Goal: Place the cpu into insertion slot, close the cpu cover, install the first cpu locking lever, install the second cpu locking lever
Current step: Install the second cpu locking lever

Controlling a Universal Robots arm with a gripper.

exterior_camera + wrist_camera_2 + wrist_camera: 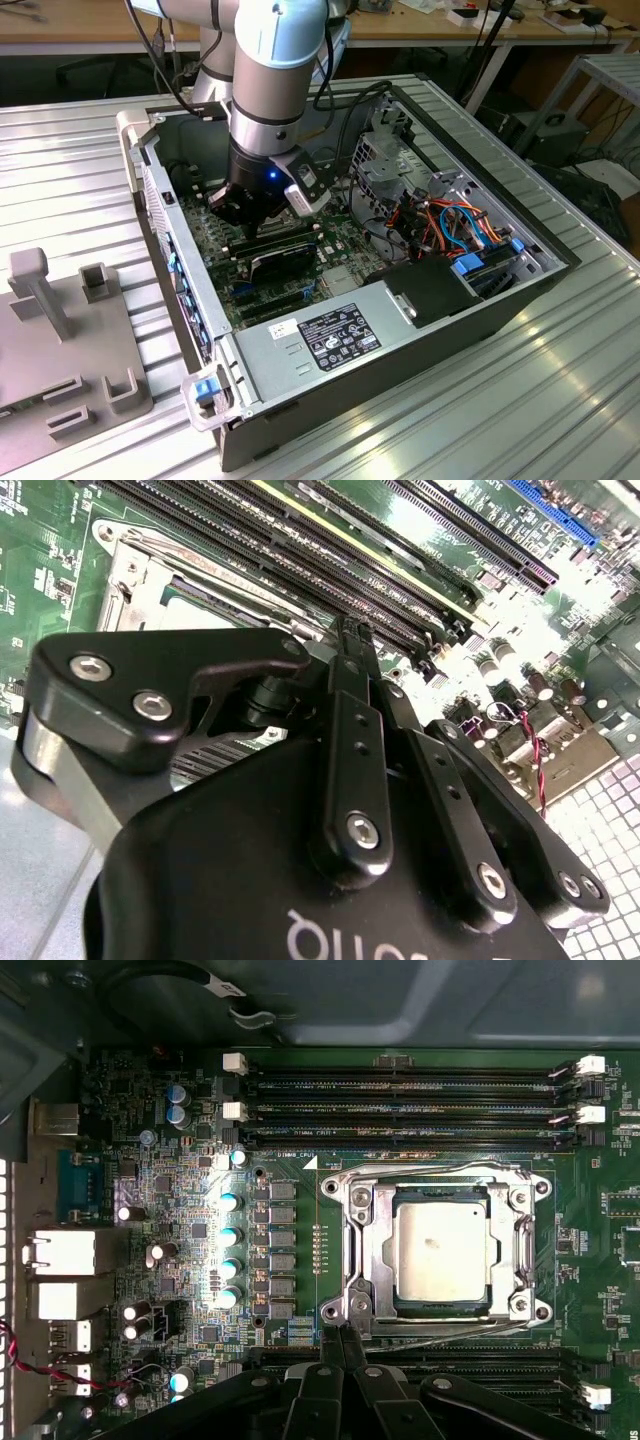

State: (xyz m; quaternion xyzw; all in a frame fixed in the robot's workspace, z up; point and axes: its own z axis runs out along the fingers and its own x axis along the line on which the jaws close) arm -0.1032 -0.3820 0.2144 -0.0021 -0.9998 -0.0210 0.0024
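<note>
One gripper (335, 1345), fingers pressed together, holding nothing, poised just beside socket edge inside open PC case (520, 300). One cpu (441, 1250) seated flat in insertion slot (372, 1250); one cpu cover (520, 1250) closed down around it. Memory slots (400, 1100) flank socket. White label (338, 337) on power supply, print unreadable.

Arm (270, 90) down inside open computer case (420, 300) (lid off) — over motherboard (225, 260).

My exterior view looks down from afar; both wrist views sit close, sharing the insertion slot (437, 1251) and memory slots (400, 1090).
</note>
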